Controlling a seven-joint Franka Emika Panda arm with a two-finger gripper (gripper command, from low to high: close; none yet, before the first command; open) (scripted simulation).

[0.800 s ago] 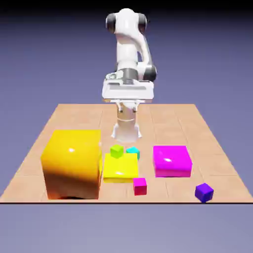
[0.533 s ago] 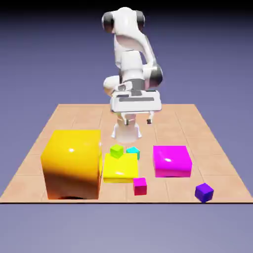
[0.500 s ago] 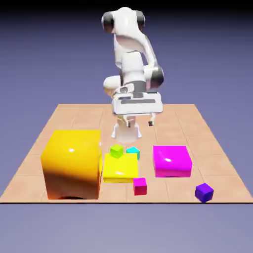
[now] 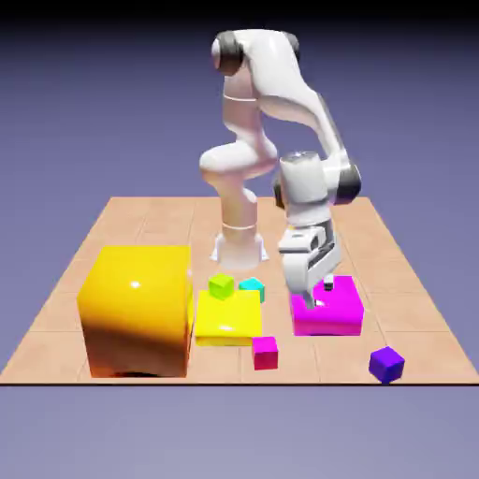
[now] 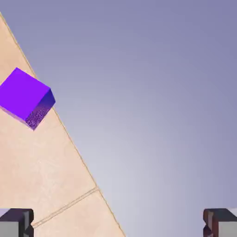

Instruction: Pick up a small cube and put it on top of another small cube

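Hanging wide apart with nothing between them, the jaws sit above the worktop [image 4: 323, 363], seen in the exterior view against the large flat magenta block [image 4: 327, 321]. In the hand view their fingertips [image 5: 16, 222] show at the lower left and lower right corners.

The small purple cube [image 5: 23, 95] is at the left of that frame, above the middle, so the gap between the jaws is well off it. In the exterior view it lies lower right of the jaws, close to the worktop's near edge. The coming move, I judge, turns on that offset: the hand should travel toward the exterior view's lower right before descending. The cube's faces also look slanted to the line between the jaws (a slight wrist turn would probably help), and a careless nudge could send it over the edge.

Further out, the small magenta cube [image 4: 266, 354], presumably the base for the stack, stands at lower middle of the exterior view. Behind it is the flat yellow block [image 4: 228, 316], with the small green cube [image 4: 221, 285] and small cyan cube [image 4: 252, 288] beyond; the big orange-yellow block [image 4: 140, 309] fills the lower left.
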